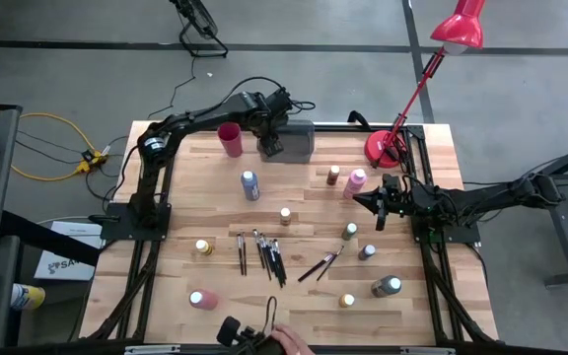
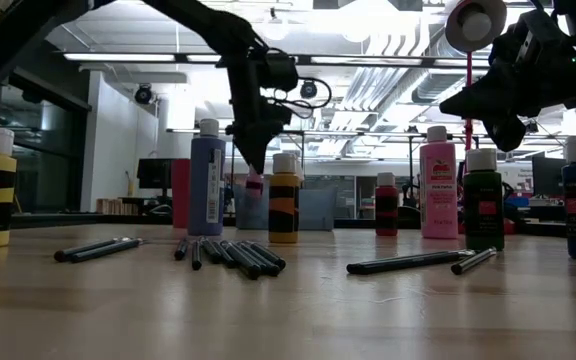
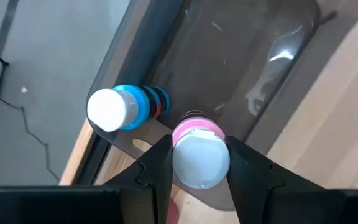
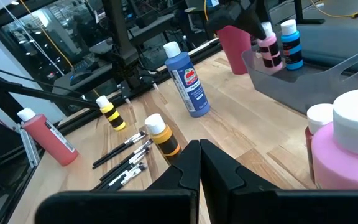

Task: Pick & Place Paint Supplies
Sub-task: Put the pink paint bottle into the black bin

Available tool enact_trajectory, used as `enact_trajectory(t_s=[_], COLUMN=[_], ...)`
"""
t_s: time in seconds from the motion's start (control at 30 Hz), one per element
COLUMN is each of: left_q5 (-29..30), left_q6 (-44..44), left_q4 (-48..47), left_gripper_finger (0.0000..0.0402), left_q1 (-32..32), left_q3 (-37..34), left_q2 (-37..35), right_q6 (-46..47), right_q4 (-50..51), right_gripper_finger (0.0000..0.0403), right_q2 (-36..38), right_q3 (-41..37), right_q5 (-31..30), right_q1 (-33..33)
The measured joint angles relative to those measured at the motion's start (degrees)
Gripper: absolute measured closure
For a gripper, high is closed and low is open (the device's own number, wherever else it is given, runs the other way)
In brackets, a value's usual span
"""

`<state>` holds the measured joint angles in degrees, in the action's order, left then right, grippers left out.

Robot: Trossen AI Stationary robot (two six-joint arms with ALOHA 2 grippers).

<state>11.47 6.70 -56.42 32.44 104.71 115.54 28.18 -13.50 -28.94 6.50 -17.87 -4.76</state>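
Observation:
My left gripper (image 1: 269, 146) reaches over the left end of the grey tray (image 1: 299, 141) at the far middle of the table and is shut on a small pink paint bottle (image 3: 199, 158) with a white cap. A light-blue bottle (image 3: 122, 108) stands in the tray beside it. The red cup (image 1: 230, 138) is just left of the tray. Several paintbrushes (image 1: 264, 252) lie flat on the wood, and other bottles stand around them. My right gripper (image 1: 376, 204) hangs shut over the table's right side with nothing in it. My left gripper pinches the pink bottle's upper end (image 3: 178, 163), at its white cap, between its two fingers (image 3: 157, 168). The fingers come steeply from above. The bottle hangs upright below them (image 4: 268, 53), its lower end down at the tray's wall. Whether it stands on the tray floor I cannot tell.
A dark-blue bottle (image 1: 250, 184), a brown one (image 1: 333, 175), a large pink one (image 1: 355, 182) and several more stand on the table. Two brushes (image 1: 319, 264) lie apart. A red lamp's base (image 1: 385, 150) sits far right. A person's hand (image 1: 286, 341) shows at the near edge.

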Motion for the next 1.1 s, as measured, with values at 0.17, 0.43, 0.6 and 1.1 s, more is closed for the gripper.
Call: enact_trajectory(t_s=[0.17,0.43,0.6,1.1], left_q5=[-0.61,-1.33,-1.94,-2.43], left_q6=[-1.20,-2.87,-3.09,-4.17], left_q4=[0.11,2.31,2.41,3.13], left_gripper_finger=[0.0281,0.0281,0.0281,0.0281], left_q1=[0.82,1.80,2.15,2.47], left_q3=[-0.11,-1.25,-1.25,-1.33], left_q2=[0.98,0.97,0.92,2.01], right_q6=[0.00,0.02,0.01,0.00], right_q4=[-0.01,0.01,0.01,0.01], right_gripper_finger=[0.0400,0.0400,0.0400,0.0400], right_q2=[0.01,0.01,-0.01,0.01], right_q3=[0.00,0.00,0.00,0.00], right_q5=[0.00,0.00,0.01,0.00], right_q1=[0.00,0.01,-0.01,0.01])
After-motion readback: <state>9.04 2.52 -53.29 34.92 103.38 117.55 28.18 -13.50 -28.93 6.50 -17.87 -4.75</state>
